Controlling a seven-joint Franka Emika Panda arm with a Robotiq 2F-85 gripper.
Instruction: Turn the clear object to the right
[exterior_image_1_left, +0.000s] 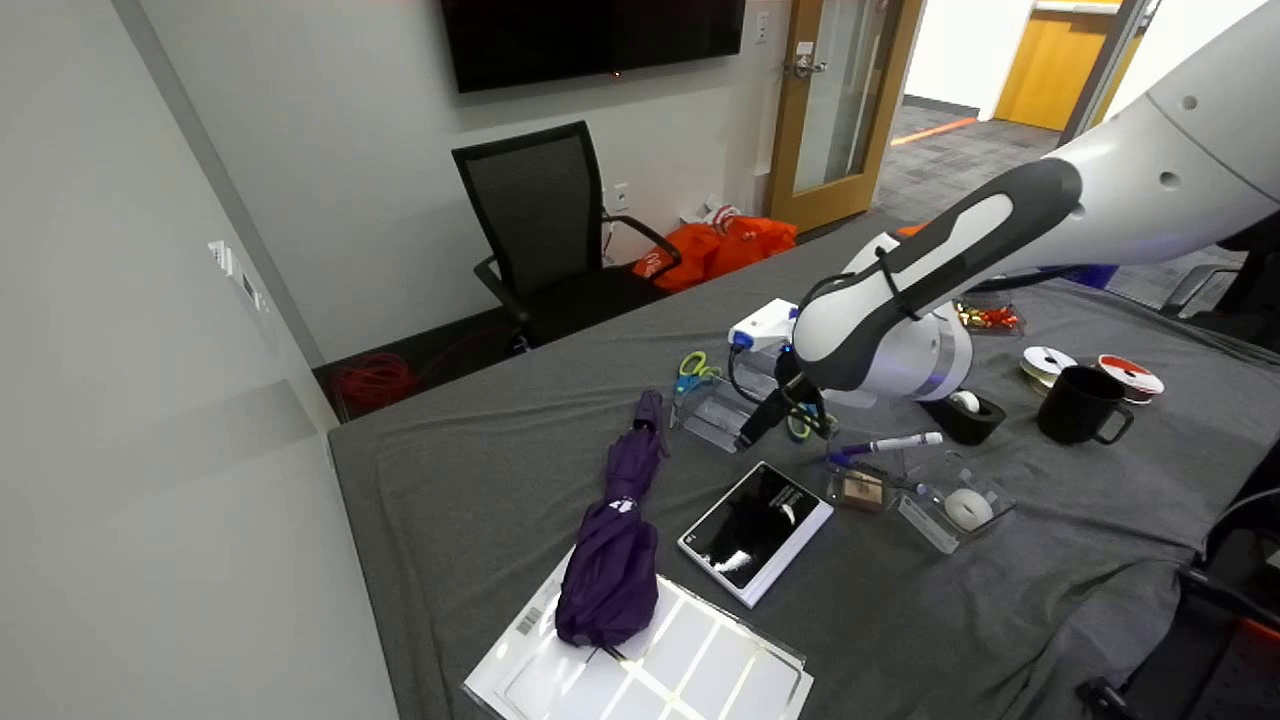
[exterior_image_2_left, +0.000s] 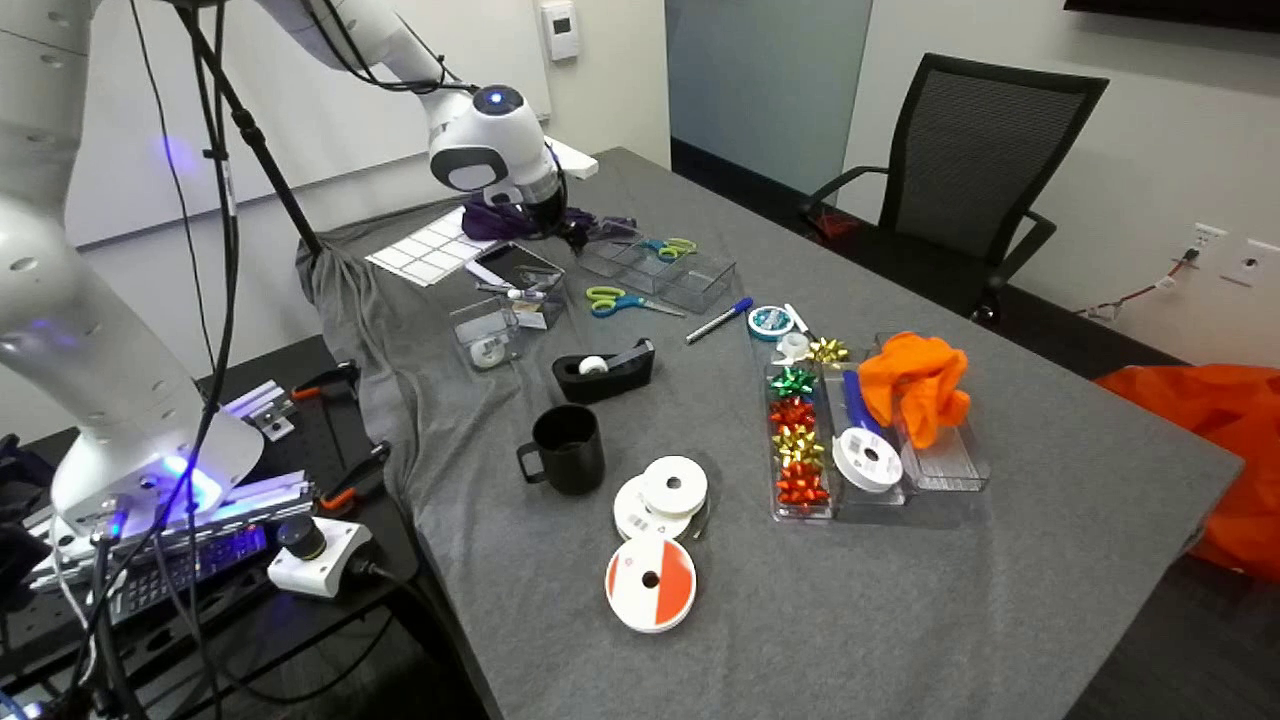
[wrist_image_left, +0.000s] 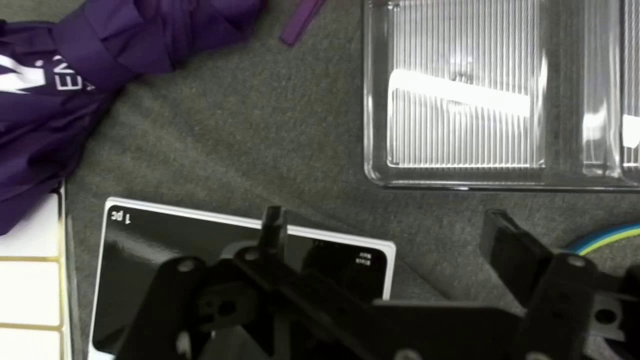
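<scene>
My claw (wrist_image_left: 385, 220) is spread wide, one finger showing over the black box (wrist_image_left: 170, 235); whether it touches, I cannot tell. My arm (exterior_image_1_left: 1130, 180) reaches across the table (exterior_image_1_left: 450, 500), wrist bent down; the clear tray (wrist_image_left: 490, 135) lies beyond my fingertips in the wrist view.

The clear tray (wrist_image_left: 500, 95) is of transparent plastic, rectangular and shallow, and it is divided into compartments. It lies flat on the grey-covered table (exterior_image_2_left: 850, 600), as both exterior views show. In the wrist view it occupies the upper right part and continues beyond the frame; one rounded corner is visible, and the lower side runs almost level. The floor of the compartments is finely ribbed, and bright white reflections lie on it.
</scene>
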